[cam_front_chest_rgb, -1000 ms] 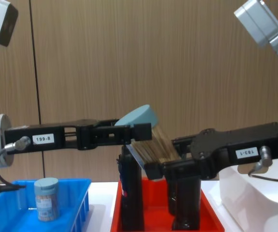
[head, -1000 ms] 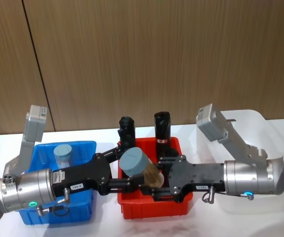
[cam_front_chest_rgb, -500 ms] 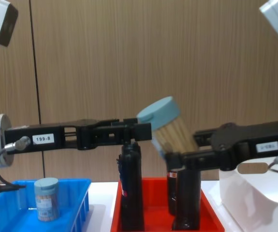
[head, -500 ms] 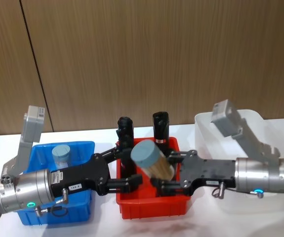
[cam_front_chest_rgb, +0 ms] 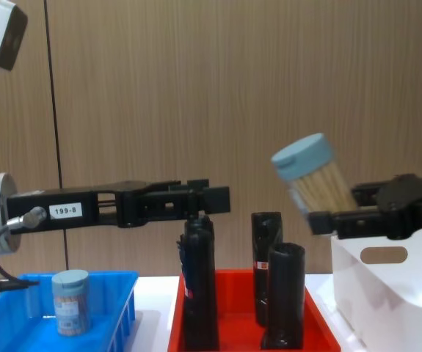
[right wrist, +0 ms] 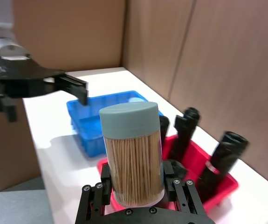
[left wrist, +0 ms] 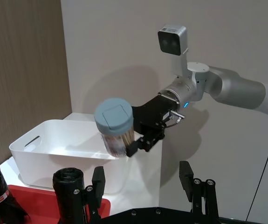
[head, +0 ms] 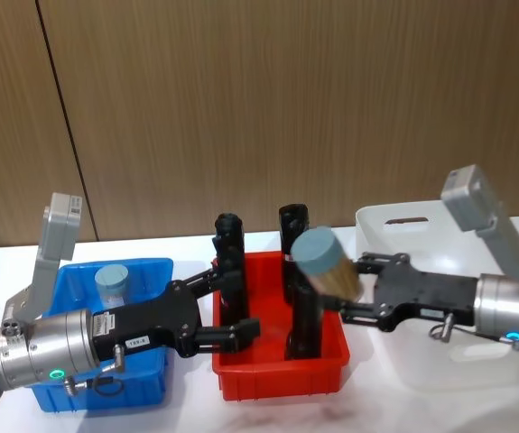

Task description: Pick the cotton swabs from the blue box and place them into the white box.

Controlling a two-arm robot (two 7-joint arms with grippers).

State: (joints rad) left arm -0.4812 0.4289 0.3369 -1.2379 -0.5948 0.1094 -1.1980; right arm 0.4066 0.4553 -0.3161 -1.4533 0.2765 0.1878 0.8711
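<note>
Swabs [right wrist: 134, 163] with tan stems pack the clear, pale-blue-lidded jar [head: 325, 262], tilted and clamped in the right end effector [head: 358, 287], white box [head: 403, 216] just below. Left end effector [head: 234, 302], spread wide, hangs over the red bin [head: 277, 379]; behind it a second jar [head: 113, 284] stands in the blue box [head: 155, 266].
</note>
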